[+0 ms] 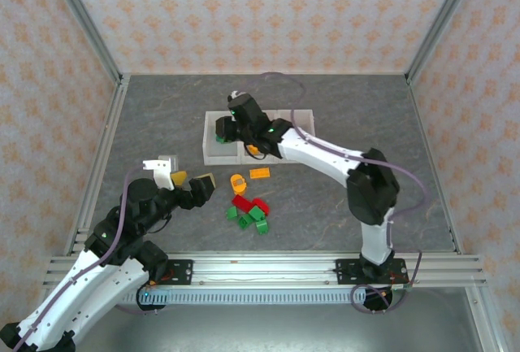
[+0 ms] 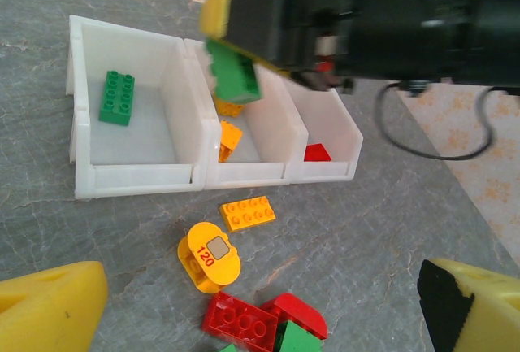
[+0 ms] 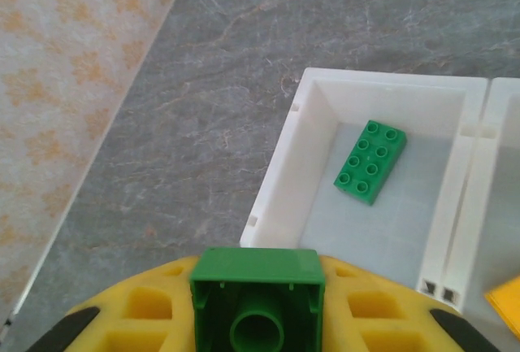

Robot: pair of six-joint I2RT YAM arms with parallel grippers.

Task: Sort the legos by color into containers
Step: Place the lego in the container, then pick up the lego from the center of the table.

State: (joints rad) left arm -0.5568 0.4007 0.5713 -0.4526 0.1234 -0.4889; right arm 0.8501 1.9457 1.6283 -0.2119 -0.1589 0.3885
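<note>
The right end effector (image 1: 223, 130) is clenched on a small green plastic toy brick (image 3: 257, 303). Its yellow pads press two opposite flat sides, and the brick's hollow underside faces the wrist camera. The brick looks light, rigid and smooth, so gripping the flat walls rather than the studs should hold best. It hangs at lower centre of the wrist view, close to the left-hand white translucent bin (image 3: 276, 197), where another green brick (image 3: 370, 162) lies flat. Overhead, the right arm reaches far forward, elbow bent. The left end effector (image 1: 191, 180) hovers released at lower left.
</note>
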